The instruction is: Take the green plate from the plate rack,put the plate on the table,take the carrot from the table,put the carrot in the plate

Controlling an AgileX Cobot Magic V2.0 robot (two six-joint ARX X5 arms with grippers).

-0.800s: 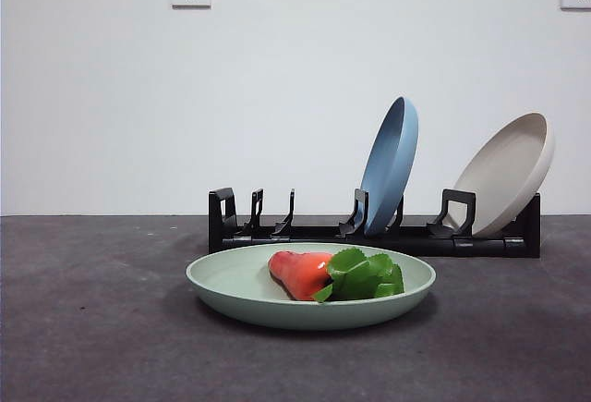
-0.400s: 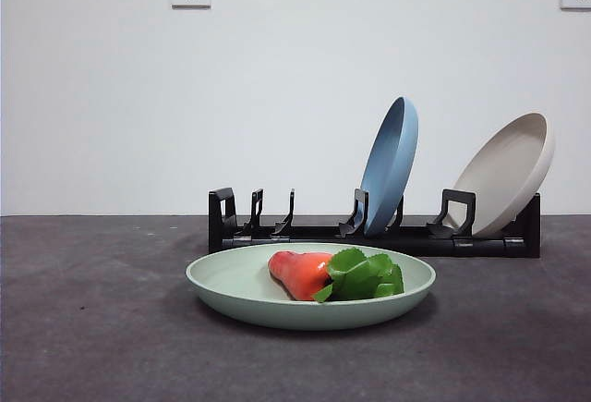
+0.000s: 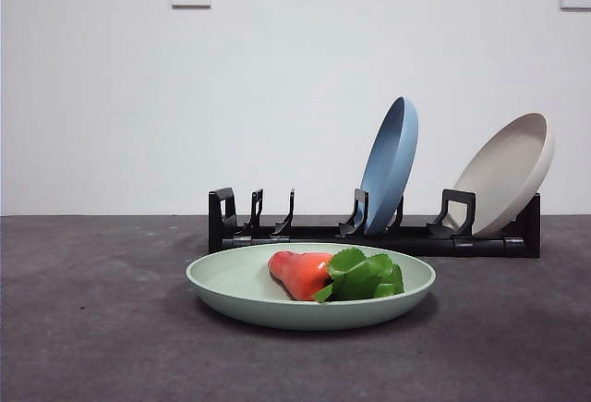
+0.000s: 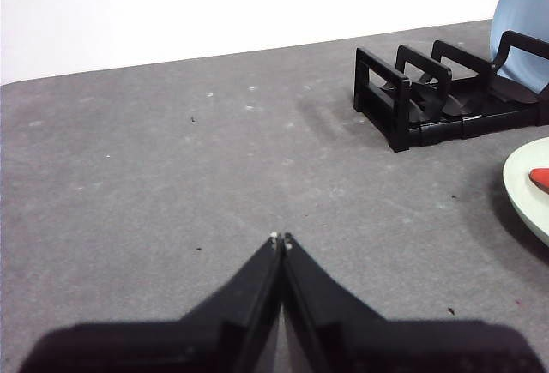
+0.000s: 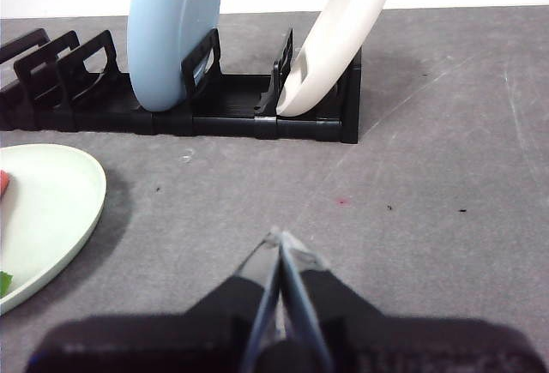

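Note:
The green plate [image 3: 240,284] lies flat on the dark grey table [image 3: 92,328], in front of the black plate rack [image 3: 369,234]. Inside the plate lies the carrot [image 3: 300,273], its green leaves pointing right. Neither arm shows in the front view. My left gripper [image 4: 280,239] is shut and empty, low over bare table left of the rack [image 4: 429,99], with the plate's edge [image 4: 527,186] off to its side. My right gripper [image 5: 279,240] is also shut and empty, over the table before the rack's right end [image 5: 257,107], the plate [image 5: 43,210] beside it.
A blue plate [image 3: 390,164] and a beige plate [image 3: 508,173] stand tilted in the rack's right slots. The rack's left slots hold nothing. A white wall with two sockets stands behind the table.

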